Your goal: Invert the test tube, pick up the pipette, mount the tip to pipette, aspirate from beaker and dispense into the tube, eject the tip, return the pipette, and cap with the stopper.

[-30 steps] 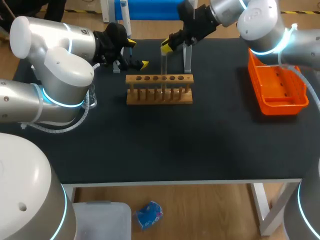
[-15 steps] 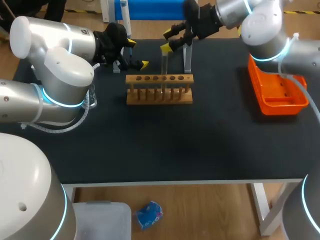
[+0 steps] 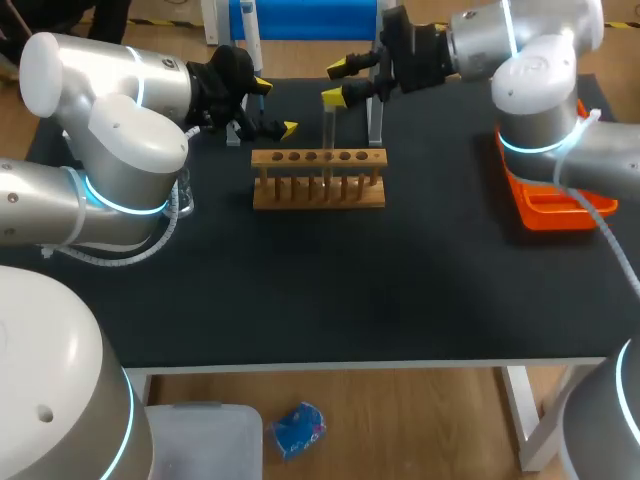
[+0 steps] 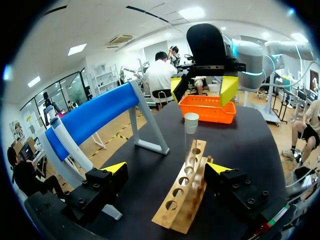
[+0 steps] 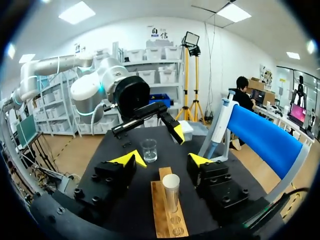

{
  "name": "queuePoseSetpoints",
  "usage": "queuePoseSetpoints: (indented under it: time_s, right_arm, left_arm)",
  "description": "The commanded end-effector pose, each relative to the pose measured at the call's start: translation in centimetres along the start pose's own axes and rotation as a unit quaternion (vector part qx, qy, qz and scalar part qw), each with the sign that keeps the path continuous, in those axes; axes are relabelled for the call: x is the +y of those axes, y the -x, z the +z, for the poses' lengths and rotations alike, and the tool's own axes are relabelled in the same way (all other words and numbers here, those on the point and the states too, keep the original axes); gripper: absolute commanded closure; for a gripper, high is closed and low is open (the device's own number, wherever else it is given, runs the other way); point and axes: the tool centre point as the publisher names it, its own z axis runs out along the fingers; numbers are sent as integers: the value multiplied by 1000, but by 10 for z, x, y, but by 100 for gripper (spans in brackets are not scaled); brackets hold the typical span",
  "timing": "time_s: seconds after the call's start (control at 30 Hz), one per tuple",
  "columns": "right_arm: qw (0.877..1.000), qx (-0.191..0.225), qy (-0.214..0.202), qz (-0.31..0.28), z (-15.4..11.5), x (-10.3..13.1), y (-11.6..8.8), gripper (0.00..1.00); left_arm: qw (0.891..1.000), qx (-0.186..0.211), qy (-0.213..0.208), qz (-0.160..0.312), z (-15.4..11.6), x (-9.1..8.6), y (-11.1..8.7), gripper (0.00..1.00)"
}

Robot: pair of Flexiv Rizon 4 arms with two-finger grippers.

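A clear test tube (image 3: 328,140) stands upright, mouth up, in the wooden rack (image 3: 318,190). My right gripper (image 3: 338,82) hovers open just behind and above the tube's top. In the right wrist view the tube (image 5: 171,192) rises from the rack (image 5: 167,220) between the spread fingers, touching neither. My left gripper (image 3: 275,106) is open at the rack's far left end, with the rack (image 4: 187,187) running ahead between its fingers and the tube (image 4: 190,125) further along. The pipette (image 5: 222,125) hangs on the blue stand (image 5: 267,137). The beaker (image 5: 149,150) sits beyond the rack.
An orange basket (image 3: 555,185) sits at the table's right side. The blue pipette stand (image 3: 300,20) spans the far edge, with one leg (image 3: 375,115) behind the rack. The beaker (image 3: 183,195) is half hidden by my left arm.
My right gripper has opened off the test tube and drawn back and up; the tube stays standing in the rack. The left arm has not moved.
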Motion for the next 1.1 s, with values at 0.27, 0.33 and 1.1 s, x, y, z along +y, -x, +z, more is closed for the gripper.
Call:
queuePoseSetpoints:
  time_s: [0.27, 0.33, 1.1]
  right_arm:
    - [994, 22, 103, 16, 7, -7, 8, 100]
    - [994, 25, 108, 15, 8, -7, 10, 100]
    - [992, 48, 115, 13, 14, -12, 18, 100]
  left_arm:
    - [1000, 2, 0, 0, 0, 0, 1, 0]
    - [1000, 2, 0, 0, 0, 0, 1, 0]
    - [1000, 2, 0, 0, 0, 0, 1, 0]
